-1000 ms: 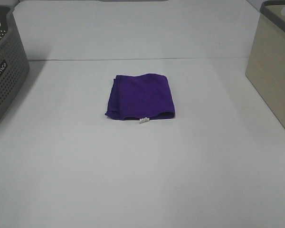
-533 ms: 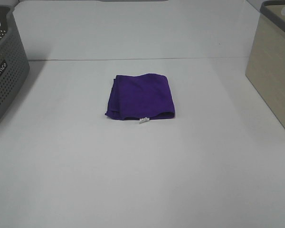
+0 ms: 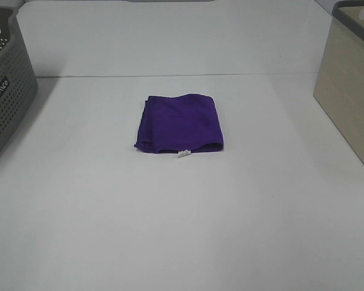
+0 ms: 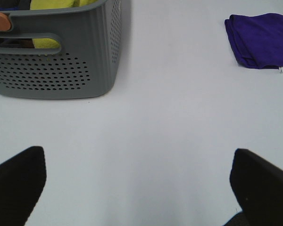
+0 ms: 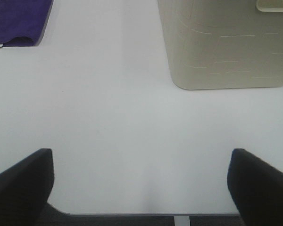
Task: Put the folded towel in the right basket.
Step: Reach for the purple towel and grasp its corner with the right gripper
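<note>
A folded purple towel (image 3: pixel 179 122) with a small white tag lies flat in the middle of the white table. It also shows in the left wrist view (image 4: pixel 261 40) and at the edge of the right wrist view (image 5: pixel 16 21). The beige right basket (image 3: pixel 350 85) stands at the table's right edge; it also shows in the right wrist view (image 5: pixel 225 44). My left gripper (image 4: pixel 139 188) is open and empty, near the table's front left. My right gripper (image 5: pixel 140 186) is open and empty, near the table's front edge. Neither gripper shows in the exterior high view.
A grey perforated basket (image 3: pixel 6 85) stands at the left edge; the left wrist view shows it (image 4: pixel 56 52) holding yellow cloth (image 4: pixel 61 4). The table's front edge (image 5: pixel 146 214) shows in the right wrist view.
</note>
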Controlling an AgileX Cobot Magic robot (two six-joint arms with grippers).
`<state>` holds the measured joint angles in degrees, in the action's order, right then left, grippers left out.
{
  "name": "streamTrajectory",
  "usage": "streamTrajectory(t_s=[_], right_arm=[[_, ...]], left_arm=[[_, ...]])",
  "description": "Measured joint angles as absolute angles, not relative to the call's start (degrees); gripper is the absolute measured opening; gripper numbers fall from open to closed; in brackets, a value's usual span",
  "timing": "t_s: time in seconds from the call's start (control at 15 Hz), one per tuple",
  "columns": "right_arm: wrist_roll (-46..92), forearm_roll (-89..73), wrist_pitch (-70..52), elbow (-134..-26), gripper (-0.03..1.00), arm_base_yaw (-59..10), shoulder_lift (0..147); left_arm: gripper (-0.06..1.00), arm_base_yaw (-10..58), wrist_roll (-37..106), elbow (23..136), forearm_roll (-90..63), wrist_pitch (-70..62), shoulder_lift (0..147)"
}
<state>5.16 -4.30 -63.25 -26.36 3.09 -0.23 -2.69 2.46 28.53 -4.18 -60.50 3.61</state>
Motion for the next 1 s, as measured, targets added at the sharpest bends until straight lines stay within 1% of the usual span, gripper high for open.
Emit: streamTrajectory(t_s=[0.27, 0.4, 0.53, 0.6, 0.67, 0.73, 0.8, 0.87, 1.0], right_arm=[[6.0, -4.3, -63.2, -26.5, 0.96, 3.1, 0.2], [6.6, -4.8, -63.8, -29.8, 0.96, 3.1, 7.7], [6.9, -7.3, -67.8, -39.0, 0.96, 3.1, 23.1], [6.9, -8.0, -69.4, -45.7, 0.96, 3.1, 31.5], [6.9, -8.2, -69.6, -49.2, 0.96, 3.1, 35.9], [6.9, -8.4, -69.6, -55.1, 0.96, 3.1, 44.1], [6.9, -10.0, -69.4, -65.8, 0.96, 3.1, 56.7], [6.9, -11.1, -69.4, -68.0, 0.96, 3.1, 59.1], [7.3, -17.6, -69.4, -75.1, 0.96, 2.9, 70.4]], left_arm=[[0.99, -2.7, 2.5, 28.5, -4.2, -60.5, 3.5], [0.99, -2.7, 2.5, 28.5, -4.2, -60.5, 2.5], [0.99, -2.7, 2.5, 28.5, -4.2, -60.4, 2.1], [0.99, -2.7, 2.5, 28.5, -4.2, -60.4, 2.1], [0.99, -2.7, 2.5, 28.5, -4.2, -60.3, 2.1], [0.99, -2.7, 2.5, 28.5, -4.2, -60.3, 2.1], [0.99, -2.7, 2.5, 28.5, -4.2, -60.3, 2.1], [0.99, -2.7, 2.5, 28.5, -4.2, -60.3, 2.1], [0.99, -2.7, 2.5, 28.5, -4.2, -60.3, 2.1]])
